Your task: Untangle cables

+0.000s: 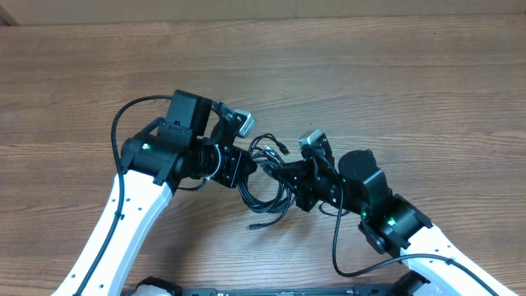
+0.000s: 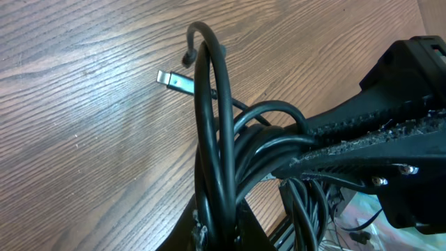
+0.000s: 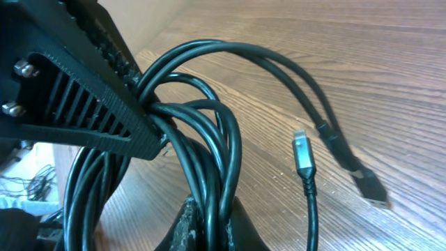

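The cables [image 1: 267, 182] form a small black coil at the table's middle, between both arms. My left gripper [image 1: 248, 168] is shut on the coil's left side; in the left wrist view several strands [image 2: 217, 160] run up from between its jaws. My right gripper [image 1: 283, 175] is shut on the right side, with strands [image 3: 221, 174] pinched between its fingers. The other arm's ribbed finger [image 3: 90, 111] clamps the same bundle close by. A silvery plug [image 3: 302, 155] and a black plug [image 3: 367, 185] hang free over the wood. The silvery plug [image 2: 174, 81] lies flat in the left wrist view.
Wooden table [image 1: 394, 74] stretches all round the coil. Thicker black arm wires loop beside the left arm [image 1: 123, 115] and under the right arm [image 1: 341, 259]. A loose cable end [image 1: 256, 224] trails toward the front edge.
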Tool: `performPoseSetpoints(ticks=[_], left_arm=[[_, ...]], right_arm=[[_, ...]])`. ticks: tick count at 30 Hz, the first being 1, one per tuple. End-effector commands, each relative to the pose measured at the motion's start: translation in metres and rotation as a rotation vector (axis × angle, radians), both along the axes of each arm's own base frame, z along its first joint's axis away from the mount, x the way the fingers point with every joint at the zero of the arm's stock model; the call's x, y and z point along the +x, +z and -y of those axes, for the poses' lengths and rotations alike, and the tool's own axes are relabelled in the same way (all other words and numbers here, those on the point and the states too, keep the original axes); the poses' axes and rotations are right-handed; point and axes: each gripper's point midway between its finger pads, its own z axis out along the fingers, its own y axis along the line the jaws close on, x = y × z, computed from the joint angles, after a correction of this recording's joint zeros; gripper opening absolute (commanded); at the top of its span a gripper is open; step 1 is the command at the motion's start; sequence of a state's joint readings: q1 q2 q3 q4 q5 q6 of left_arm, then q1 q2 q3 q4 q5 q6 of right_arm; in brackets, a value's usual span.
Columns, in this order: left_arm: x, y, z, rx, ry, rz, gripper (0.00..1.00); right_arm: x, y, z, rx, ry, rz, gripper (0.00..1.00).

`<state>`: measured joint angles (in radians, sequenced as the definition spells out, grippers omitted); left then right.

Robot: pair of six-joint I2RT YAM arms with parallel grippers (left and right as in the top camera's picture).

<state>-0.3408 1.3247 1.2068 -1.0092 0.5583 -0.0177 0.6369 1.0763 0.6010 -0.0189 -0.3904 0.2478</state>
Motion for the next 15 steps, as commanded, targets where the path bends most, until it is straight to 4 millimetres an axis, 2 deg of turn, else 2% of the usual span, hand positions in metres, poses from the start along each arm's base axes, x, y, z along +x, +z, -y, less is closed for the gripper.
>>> performPoseSetpoints(ticks=[1, 7, 15], left_arm=[[0.006, 0.014, 0.012, -0.046, -0.044, 0.059, 0.04], [0.012, 0.009, 0.004, 0.006, -0.013, 0.080, 0.04], [0.015, 0.007, 0.002, 0.020, -0.006, 0.083, 0.04]], right_arm=[[-0.035, 0.011, -0.019, 0.076, 0.209, -0.034, 0.04], [-0.074, 0.038, -0.032, 0.208, 0.453, -0.056, 0.04], [-0.101, 0.071, -0.027, 0.344, 0.650, -0.087, 0.04]])
